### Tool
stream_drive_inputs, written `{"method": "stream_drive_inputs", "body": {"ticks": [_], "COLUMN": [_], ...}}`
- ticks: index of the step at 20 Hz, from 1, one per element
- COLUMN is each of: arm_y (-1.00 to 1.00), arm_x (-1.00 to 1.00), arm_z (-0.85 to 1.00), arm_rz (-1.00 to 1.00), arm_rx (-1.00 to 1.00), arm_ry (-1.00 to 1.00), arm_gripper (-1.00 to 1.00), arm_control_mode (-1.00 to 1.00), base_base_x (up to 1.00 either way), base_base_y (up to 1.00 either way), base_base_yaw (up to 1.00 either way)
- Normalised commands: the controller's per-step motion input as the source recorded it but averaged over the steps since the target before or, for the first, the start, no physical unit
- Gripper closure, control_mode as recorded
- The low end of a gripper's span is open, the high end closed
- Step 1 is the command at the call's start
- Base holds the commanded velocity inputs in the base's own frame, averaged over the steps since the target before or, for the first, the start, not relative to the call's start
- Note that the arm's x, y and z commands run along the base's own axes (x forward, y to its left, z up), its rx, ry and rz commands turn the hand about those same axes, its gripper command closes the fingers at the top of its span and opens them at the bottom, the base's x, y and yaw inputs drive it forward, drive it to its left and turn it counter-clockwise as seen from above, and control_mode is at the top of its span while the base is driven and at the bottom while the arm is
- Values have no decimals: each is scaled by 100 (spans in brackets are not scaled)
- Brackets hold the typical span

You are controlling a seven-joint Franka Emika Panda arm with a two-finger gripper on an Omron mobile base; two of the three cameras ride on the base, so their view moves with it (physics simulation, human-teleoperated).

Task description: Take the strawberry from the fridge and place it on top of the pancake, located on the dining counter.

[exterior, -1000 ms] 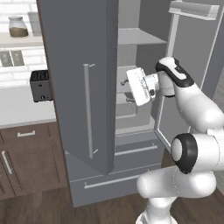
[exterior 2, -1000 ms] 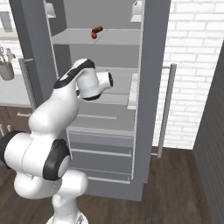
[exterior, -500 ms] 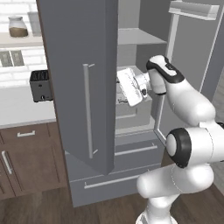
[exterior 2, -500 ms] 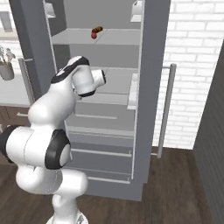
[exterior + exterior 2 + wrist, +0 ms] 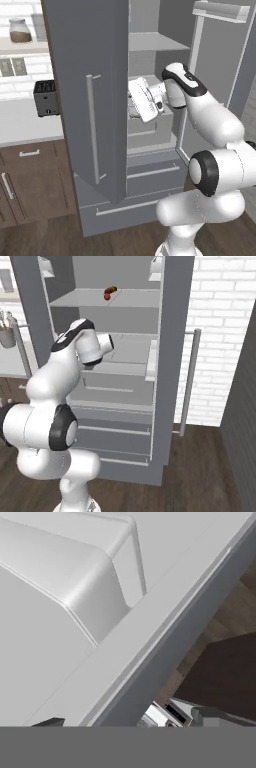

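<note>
Fridge [image 5: 172, 331]: tall grey unit, doors swung open, filling the middle of both base views, its shelves and lower drawers exposed, but the left door is still being pushed wider, so the opening step is still under way. Arm and gripper [image 5: 134, 107]: reaching in at mid-height, centre of the left base view, hand angled toward a pale bin; whether the jaws are spread or pressed together cannot be told, and nothing is seen between them. Strawberry [image 5: 107, 294]: small red item on the upper shelf, top centre of the right base view, well above the hand, so picking and carrying to the pancake remain.
</note>
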Motion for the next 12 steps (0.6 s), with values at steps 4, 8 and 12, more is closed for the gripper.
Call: {"method": "stream_drive_inputs", "body": {"ticks": [4,8,12], "arm_y": [38,43,48], "arm_x": [-44,-48,-24], "arm_z": [-9,-11,-1], "arm_rz": [0,0,0], "arm_rx": [0,0,0], "arm_ry": [0,0,0], "arm_gripper": [-100,-100,-100], "arm_control_mode": [-100,-100,-100], "base_base_x": [0,0,0], "base_base_y": [0,0,0], "base_base_yaw": [0,0,0]}}
